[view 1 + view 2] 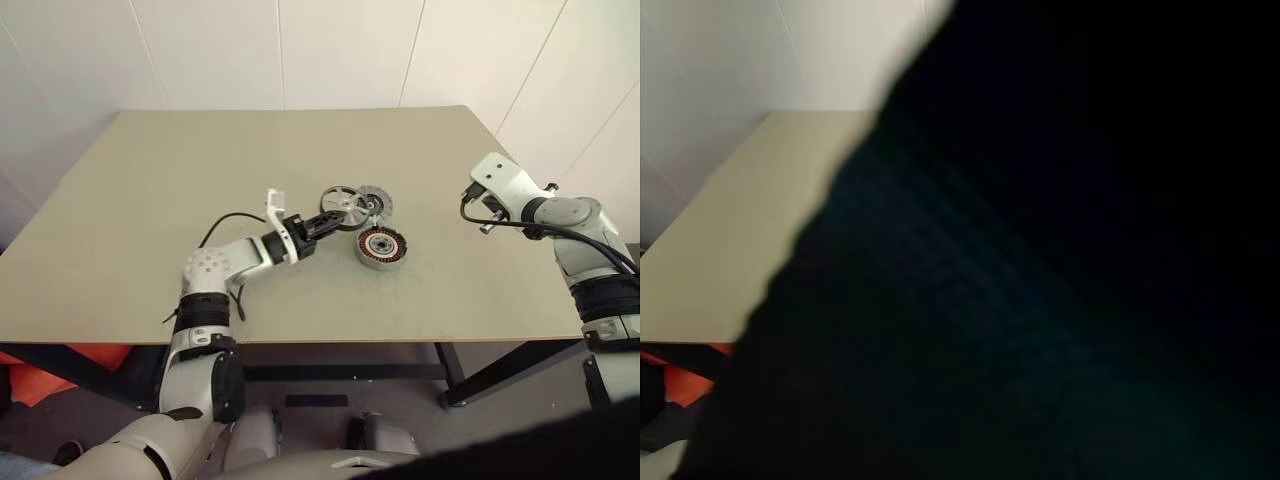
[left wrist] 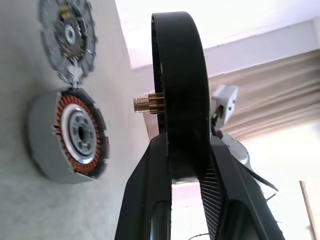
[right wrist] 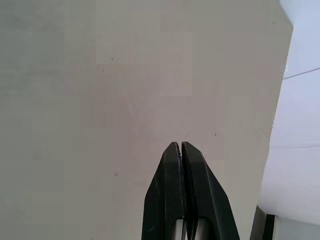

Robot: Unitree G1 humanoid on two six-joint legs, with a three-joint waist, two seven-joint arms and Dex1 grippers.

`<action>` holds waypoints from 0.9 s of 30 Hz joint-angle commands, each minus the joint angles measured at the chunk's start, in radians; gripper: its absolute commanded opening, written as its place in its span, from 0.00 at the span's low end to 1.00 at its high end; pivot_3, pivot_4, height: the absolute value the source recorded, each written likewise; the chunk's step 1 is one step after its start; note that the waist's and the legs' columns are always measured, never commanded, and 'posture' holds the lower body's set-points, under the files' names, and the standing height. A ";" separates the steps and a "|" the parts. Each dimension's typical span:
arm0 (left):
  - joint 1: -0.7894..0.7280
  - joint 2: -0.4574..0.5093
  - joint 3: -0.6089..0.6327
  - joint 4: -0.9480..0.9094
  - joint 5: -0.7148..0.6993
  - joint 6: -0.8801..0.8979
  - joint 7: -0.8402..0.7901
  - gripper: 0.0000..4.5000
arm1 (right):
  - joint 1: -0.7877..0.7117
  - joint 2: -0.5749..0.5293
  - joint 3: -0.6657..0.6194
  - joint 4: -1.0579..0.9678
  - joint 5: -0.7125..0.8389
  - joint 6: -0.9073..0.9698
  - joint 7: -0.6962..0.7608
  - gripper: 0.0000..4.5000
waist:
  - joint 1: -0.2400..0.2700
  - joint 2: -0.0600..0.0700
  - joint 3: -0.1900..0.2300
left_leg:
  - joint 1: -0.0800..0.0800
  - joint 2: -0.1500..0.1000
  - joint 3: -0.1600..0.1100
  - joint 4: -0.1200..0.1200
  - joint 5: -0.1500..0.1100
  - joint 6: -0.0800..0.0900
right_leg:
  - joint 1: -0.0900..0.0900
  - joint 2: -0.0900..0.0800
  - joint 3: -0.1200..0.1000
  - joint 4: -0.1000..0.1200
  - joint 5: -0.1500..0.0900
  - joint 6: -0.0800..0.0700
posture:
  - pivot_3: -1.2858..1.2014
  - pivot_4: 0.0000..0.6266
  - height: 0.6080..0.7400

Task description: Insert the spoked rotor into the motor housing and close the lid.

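A: The spoked rotor (image 1: 340, 207) is clamped by its rim in the left gripper (image 1: 322, 224), carried roughly flat above the table (image 1: 150, 200) — the wheel is held shaft down, presumably so it can be lowered hub-first; in the left wrist view the dark rim (image 2: 177, 90) is seen edge-on between the two fingers (image 2: 145, 190), a small brass pinion (image 2: 149, 104) jutting from its side.

B: And the motor housing (image 1: 381, 246) is left standing open-side up just beside the rotor, copper windings exposed; an open mouth is what the insertion needs, it is judged.

A: The lid (image 1: 376, 203) is parked flat on the table just behind the housing, close against it — kept near for the closing step, not yet used.

B: The right gripper (image 3: 180, 150) is held well apart, off to the right edge; its fingers are pressed together on nothing, only bare tabletop being seen beyond them — likely kept clear of the working arm.

A: The count is taken: one rotor, one housing, one lid; two grippers, one loaded and one empty.

B: Insertion is judged not yet done; the rotor is above and beside the housing, not in it.
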 commanded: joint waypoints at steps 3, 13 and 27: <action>-0.118 -0.045 -0.126 0.184 0.134 -0.094 -0.101 0.10 | 0.015 -0.001 -0.020 -0.059 -0.005 0.012 -0.012 0.00 | 0.002 0.000 0.000 | -0.002 0.000 0.000 0.000 -0.001 0.001 | -0.001 0.000 0.000 -0.001 0.000 0.000 | 0.52 0.00 1.00; -0.220 -0.073 -0.140 0.450 0.278 -0.286 -0.225 0.10 | 0.097 -0.029 -0.084 -0.144 0.007 0.056 -0.031 0.00 | 0.007 0.001 0.000 | -0.003 0.000 -0.001 -0.001 -0.001 0.003 | -0.001 -0.001 -0.002 -0.002 0.003 -0.005 | 0.52 0.00 1.00; -0.266 -0.100 -0.068 0.612 0.355 -0.431 -0.163 0.10 | 0.059 -0.002 -0.067 -0.131 0.007 0.050 -0.032 0.00 | 0.005 0.001 0.000 | -0.001 0.000 -0.001 0.000 -0.002 0.004 | 0.002 -0.002 -0.003 -0.003 0.003 -0.006 | 0.52 0.00 1.00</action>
